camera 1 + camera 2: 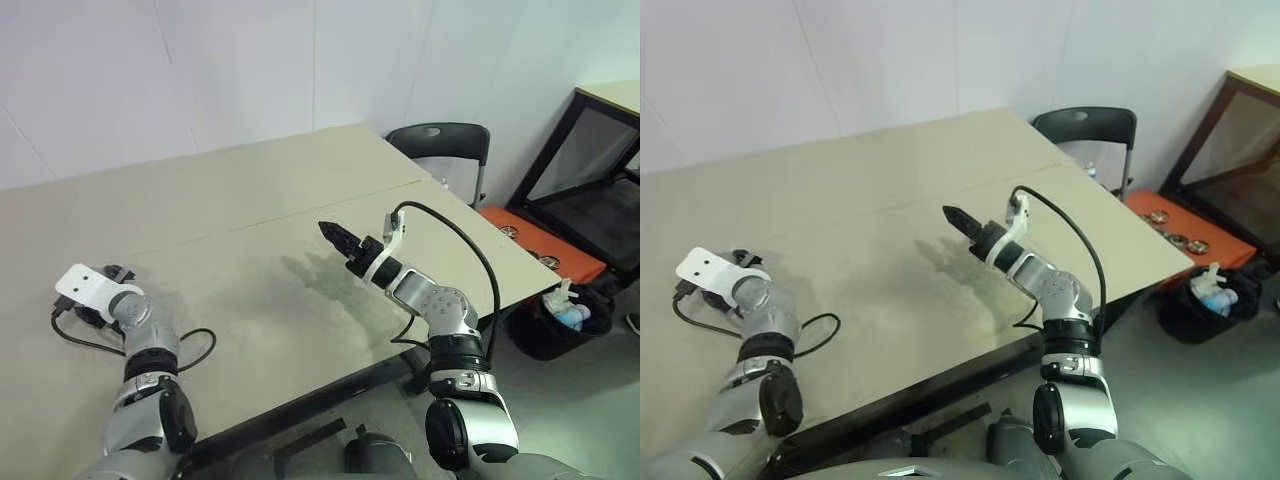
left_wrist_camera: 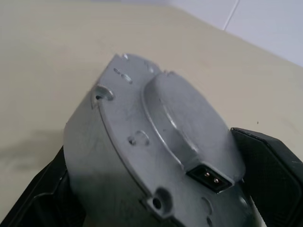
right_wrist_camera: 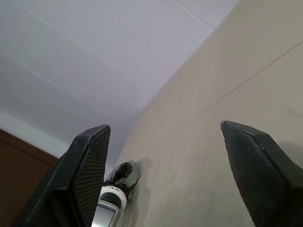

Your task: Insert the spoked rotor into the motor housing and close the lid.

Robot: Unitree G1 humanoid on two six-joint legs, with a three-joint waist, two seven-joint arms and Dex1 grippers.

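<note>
where we look along the left gripper [image 2: 156, 208], its two black fingers [image 2: 272, 175] stand wide on either side of a round grey metal body, the motor housing [image 2: 151, 142], which they hold tilted just above the tabletop [image 2: 42, 56]. we see a raised round boss on its plain face, a few small screw holes, and a small black socket with two brass pins near the rim. from the head we find that gripper at the near left edge of the tabletop, with a white bracket [image 1: 82, 282] on the wrist and a black cable [image 1: 190, 345] looping beside the arm; the housing itself is hidden there behind the wrist.

further in, near the middle of the tabletop, the right gripper [image 1: 330, 233] hangs in the air with its black fingers [image 3: 90, 161] spread wide and nothing between them, a black cable [image 1: 470, 250] arching off its wrist. bare tabletop lies between the two arms.

beyond the right edge we see a dark folding chair [image 1: 440, 145], an orange tray [image 1: 540, 245] on the floor, a black bin [image 1: 565, 320] holding a bottle, and a dark-framed stand [image 1: 590, 170] by the white wall [image 1: 200, 70].
</note>
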